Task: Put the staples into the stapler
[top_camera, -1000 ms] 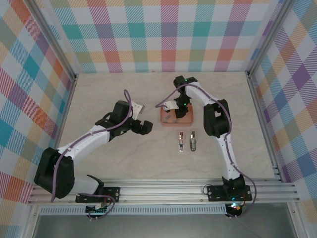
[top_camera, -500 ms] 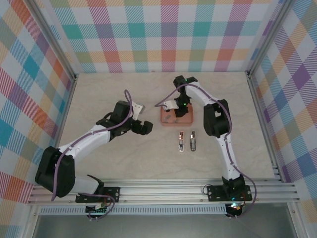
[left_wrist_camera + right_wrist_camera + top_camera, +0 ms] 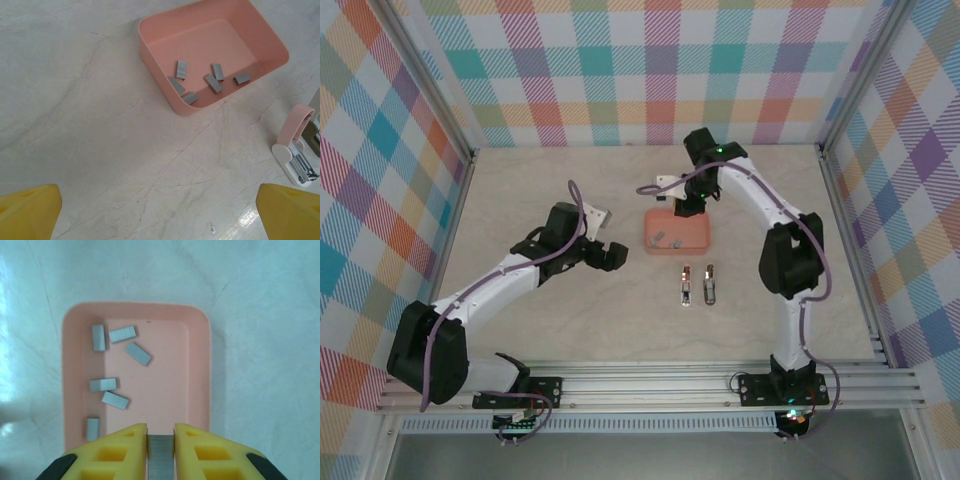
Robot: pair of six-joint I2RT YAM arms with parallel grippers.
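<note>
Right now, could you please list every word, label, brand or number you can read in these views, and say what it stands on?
None: no text can be read in any view.
The pink tray, the grey staples, the stapler, the marbled table and the plaid walls all look unmarked.

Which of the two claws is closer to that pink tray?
The right one. The right gripper hangs above the far edge of the pink tray, pinching a staple strip; the left gripper sits open over the table, off to its left.
</note>
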